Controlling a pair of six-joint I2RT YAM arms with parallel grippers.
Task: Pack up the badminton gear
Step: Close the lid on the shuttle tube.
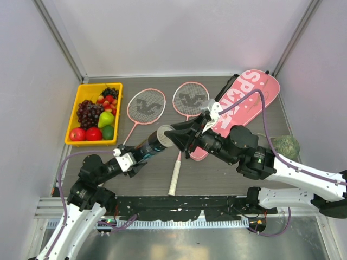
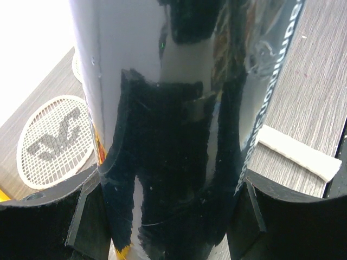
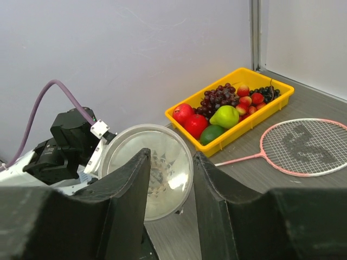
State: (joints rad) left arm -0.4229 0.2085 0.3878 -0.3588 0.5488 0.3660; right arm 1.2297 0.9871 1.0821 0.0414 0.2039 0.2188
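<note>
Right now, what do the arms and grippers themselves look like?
The left arm and right arm have white links and black joints, each trailing a purple cable. The left gripper and right gripper have blocky black fingers with white brackets behind.

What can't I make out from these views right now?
Tube contents: right wrist view, only a dim blur past the mouth; what is inside, if anything, cannot be told.
Right racket shaft: top view, hidden under the right arm.
Green netted ball: top view, partly behind the right arm.
Left wrist view: the tube fills the frame, blocking most of the scene.
</note>
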